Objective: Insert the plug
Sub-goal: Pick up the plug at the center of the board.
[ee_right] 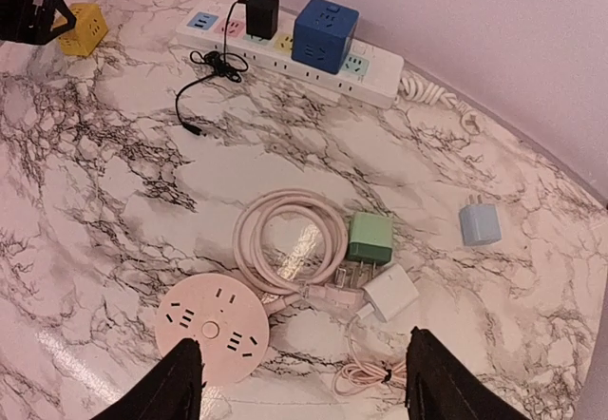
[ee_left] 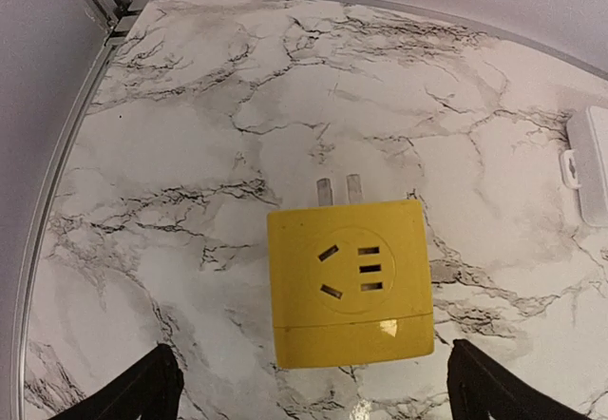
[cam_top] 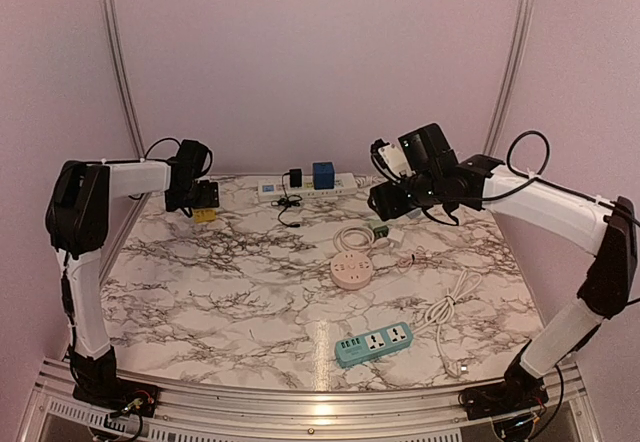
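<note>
A yellow cube plug (ee_left: 348,282) lies on the marble table (ee_left: 190,154) with its two prongs pointing away from my left gripper (ee_left: 313,391). That gripper hovers just above it, open, its fingers wide to either side and apart from the cube. The cube (cam_top: 204,216) sits at the far left, under the left gripper (cam_top: 200,202). A white power strip (ee_right: 380,80) at the back carries a blue cube (ee_right: 325,30) and a black adapter (ee_right: 261,13). My right gripper (ee_right: 306,382) hangs open and empty above a green charger (ee_right: 370,237) and a white charger (ee_right: 391,292).
A round pink socket (ee_right: 211,330) with its coiled pink cable (ee_right: 285,239) lies mid-table. A light blue charger (ee_right: 480,223) sits to the right. A teal power strip (cam_top: 374,343) with a white cable (cam_top: 445,312) lies near the front. Metal frame posts (cam_top: 115,52) stand at the back corners.
</note>
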### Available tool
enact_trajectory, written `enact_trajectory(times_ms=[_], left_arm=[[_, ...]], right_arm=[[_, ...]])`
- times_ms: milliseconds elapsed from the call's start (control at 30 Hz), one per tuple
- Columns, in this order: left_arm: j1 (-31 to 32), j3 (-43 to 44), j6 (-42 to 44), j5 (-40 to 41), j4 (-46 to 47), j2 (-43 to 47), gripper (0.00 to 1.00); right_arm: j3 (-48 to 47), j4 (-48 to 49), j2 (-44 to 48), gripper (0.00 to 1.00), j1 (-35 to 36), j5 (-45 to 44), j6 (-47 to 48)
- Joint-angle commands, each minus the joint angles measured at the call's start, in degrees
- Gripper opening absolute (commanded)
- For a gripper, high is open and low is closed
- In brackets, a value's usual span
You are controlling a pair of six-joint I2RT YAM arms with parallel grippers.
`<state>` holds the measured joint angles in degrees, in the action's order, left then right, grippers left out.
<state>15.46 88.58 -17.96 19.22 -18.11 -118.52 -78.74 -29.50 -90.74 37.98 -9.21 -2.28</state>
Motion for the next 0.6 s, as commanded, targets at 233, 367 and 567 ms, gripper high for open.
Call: enact_trajectory(times_ms=[233,367,567], left_arm=[[-1.18,8.96,-0.28,-3.55,-2.62,-8.21,0.99],[-1.44,10.38,-0.6,-3.45,-3.74,-10.06,0.98],[-1.75,10.47,-0.7,-4.8,-3.18,-11.33,0.52]], right_arm=[[4.68,2.12,8.94,0.68,1.03,-0.72,-2.71],[4.13,1.9,9.59,0.68,1.01,-0.65,-2.98],[4.13,2.16,9.36,0.68,1.1,0.54,-3.42]])
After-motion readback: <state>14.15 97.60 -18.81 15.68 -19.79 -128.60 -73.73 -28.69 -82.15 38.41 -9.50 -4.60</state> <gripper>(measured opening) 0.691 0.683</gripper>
